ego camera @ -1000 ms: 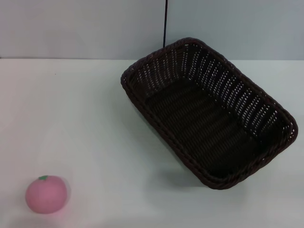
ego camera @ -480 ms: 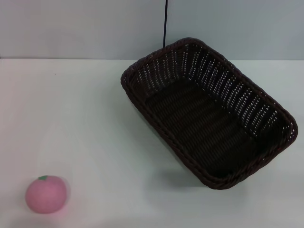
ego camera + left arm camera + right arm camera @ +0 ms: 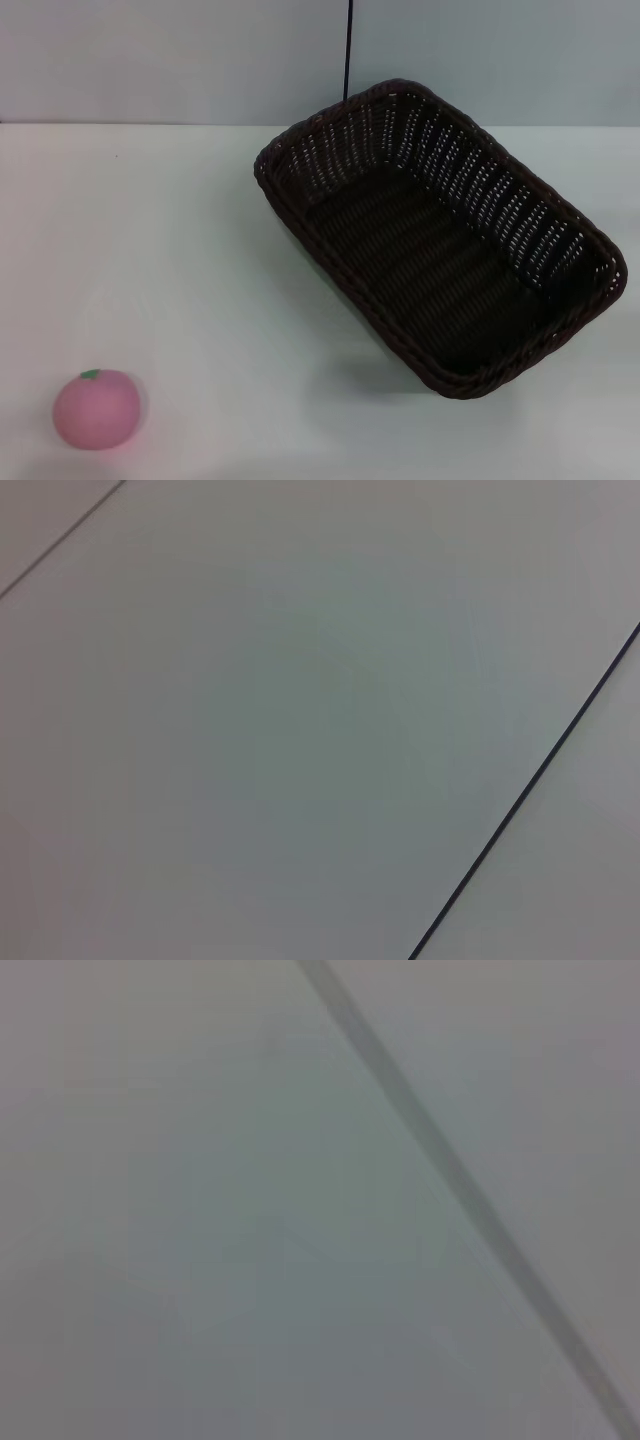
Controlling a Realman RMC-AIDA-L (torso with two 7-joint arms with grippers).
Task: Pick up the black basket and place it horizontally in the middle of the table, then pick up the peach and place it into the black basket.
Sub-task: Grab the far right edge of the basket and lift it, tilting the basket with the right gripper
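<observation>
Bare table (image 3: pixel 190 250) lies between the peach (image 3: pixel 97 409) and the black basket (image 3: pixel 440 240).

Basket (image 3: pixel 440 240) on the table (image 3: pixel 200 250), set diagonally across centre-right of frame, peach (image 3: pixel 97 409) well apart at lower left

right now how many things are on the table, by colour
black: 1, the basket
pink: 1, the peach
total: 2, both on the white table
</observation>
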